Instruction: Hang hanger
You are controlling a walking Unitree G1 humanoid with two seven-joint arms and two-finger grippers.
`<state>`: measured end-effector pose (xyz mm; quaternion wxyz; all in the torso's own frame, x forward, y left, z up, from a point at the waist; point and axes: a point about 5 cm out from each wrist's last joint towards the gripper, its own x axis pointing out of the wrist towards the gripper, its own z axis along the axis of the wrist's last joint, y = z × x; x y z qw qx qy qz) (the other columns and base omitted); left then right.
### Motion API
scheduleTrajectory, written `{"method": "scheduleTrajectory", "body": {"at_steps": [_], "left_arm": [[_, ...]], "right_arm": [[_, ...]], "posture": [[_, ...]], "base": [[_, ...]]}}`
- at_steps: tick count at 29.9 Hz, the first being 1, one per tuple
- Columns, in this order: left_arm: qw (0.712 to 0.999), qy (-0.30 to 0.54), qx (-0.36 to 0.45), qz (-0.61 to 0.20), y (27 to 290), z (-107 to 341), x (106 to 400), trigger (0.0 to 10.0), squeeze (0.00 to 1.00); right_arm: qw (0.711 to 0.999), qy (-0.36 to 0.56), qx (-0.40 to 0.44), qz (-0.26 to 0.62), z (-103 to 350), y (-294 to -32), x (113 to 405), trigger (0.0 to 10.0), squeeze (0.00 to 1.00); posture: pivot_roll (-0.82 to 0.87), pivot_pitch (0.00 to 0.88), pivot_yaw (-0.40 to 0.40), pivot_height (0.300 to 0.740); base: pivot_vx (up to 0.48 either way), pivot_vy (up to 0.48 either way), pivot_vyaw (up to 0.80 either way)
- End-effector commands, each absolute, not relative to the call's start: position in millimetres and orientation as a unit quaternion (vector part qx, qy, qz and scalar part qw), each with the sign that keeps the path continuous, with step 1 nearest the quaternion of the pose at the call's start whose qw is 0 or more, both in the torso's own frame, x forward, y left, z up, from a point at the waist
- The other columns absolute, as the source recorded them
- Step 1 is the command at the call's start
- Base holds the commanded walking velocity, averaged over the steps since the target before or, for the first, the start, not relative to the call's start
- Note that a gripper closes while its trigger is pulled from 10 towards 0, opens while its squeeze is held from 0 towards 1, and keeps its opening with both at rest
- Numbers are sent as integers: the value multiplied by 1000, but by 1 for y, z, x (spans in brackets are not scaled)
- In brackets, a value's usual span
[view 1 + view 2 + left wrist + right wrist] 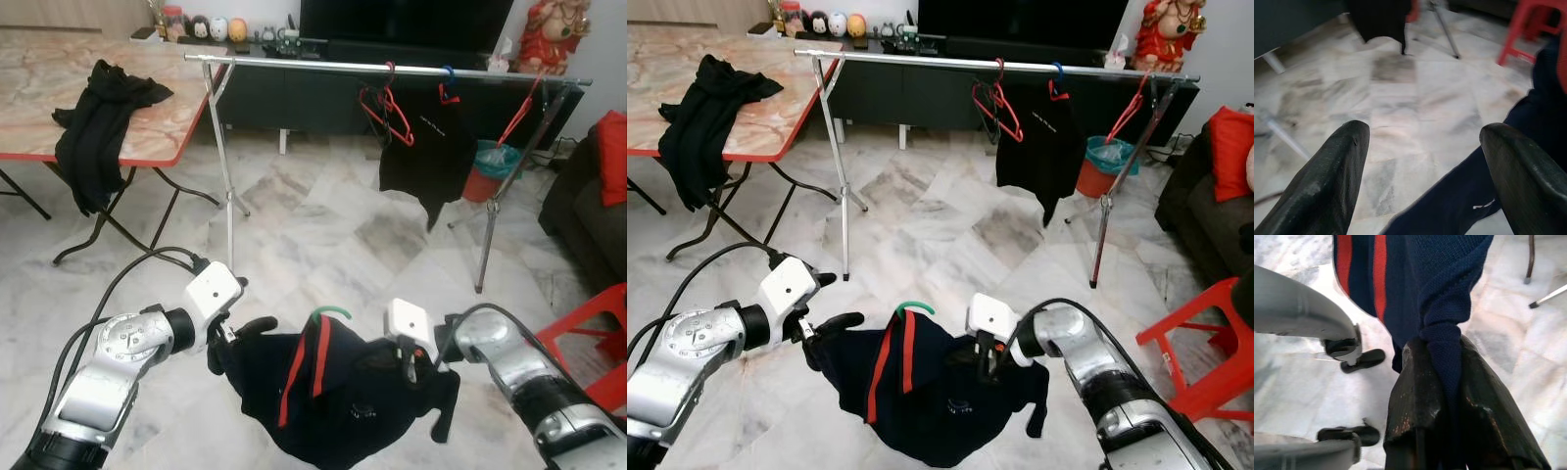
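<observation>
A navy garment with red stripes (333,392) hangs low between my two grippers, with a green hanger hook (331,313) poking up from its neck. My right gripper (1442,347) is shut on a bunched fold of the navy cloth at the garment's right side (416,364). At the garment's left edge my left gripper (237,343) is open, fingers wide apart (1425,132), and the cloth lies beside one finger (1518,171). Ahead stands a silver clothes rail (392,67) carrying red hangers (387,113) and a black T-shirt (428,152).
A folding table (39,108) with black clothes (98,127) draped over its edge stands at the left. A red stool (588,333) and a dark sofa (588,196) are at the right. The rail's legs (227,196) rest on marble floor before a TV cabinet.
</observation>
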<state>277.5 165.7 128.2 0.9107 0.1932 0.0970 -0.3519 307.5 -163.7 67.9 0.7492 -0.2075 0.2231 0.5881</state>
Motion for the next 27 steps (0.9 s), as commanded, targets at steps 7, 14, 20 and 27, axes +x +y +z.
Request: {"method": "scheduleTrajectory", "body": {"at_steps": [7, 14, 20, 27], "left_arm": [[932, 95, 172, -305, 177, 127, 270, 10000, 0], [940, 111, 176, -270, 188, 123, 270, 10000, 0], [922, 172, 151, -312, 172, 99, 258, 10000, 0], [949, 182, 114, -229, 167, 85, 274, 10000, 0]], "right_arm": [[805, 209, -244, 498, 76, -169, 328, 0, 0], [823, 214, -249, 464, 71, -166, 332, 0, 0], [848, 196, -229, 436, 75, -159, 338, 0, 0], [869, 179, -198, 416, 78, -148, 343, 0, 0]], "posture": [[79, 0, -97, 740], [80, 0, -92, 740], [75, 0, -88, 740], [60, 0, -72, 740]], "base": [[0, 0, 0], [0, 0, 0], [0, 0, 0], [0, 0, 0]]}}
